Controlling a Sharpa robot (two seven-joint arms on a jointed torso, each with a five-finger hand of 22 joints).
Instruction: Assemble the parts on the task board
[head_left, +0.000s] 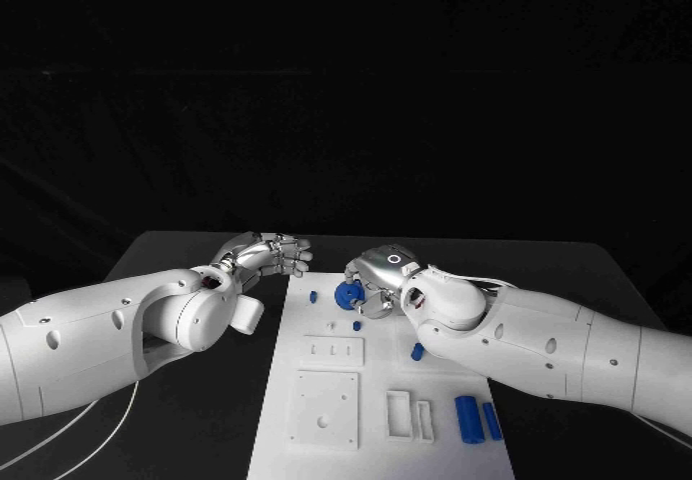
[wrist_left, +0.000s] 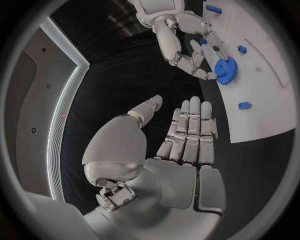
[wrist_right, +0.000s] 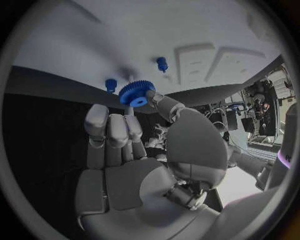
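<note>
My right hand (head_left: 387, 283) pinches the blue toothed plastic gear (head_left: 349, 294) over the white task board (head_left: 378, 440), ready to seat it; my left hand (head_left: 268, 255) hovers flat-fingered, holding nothing.

No legible text, label, brand, number or sign is present on the white board (head_left: 378, 400), the blue pieces, the arms, either hand or the tabletop (head_left: 188, 420).
</note>
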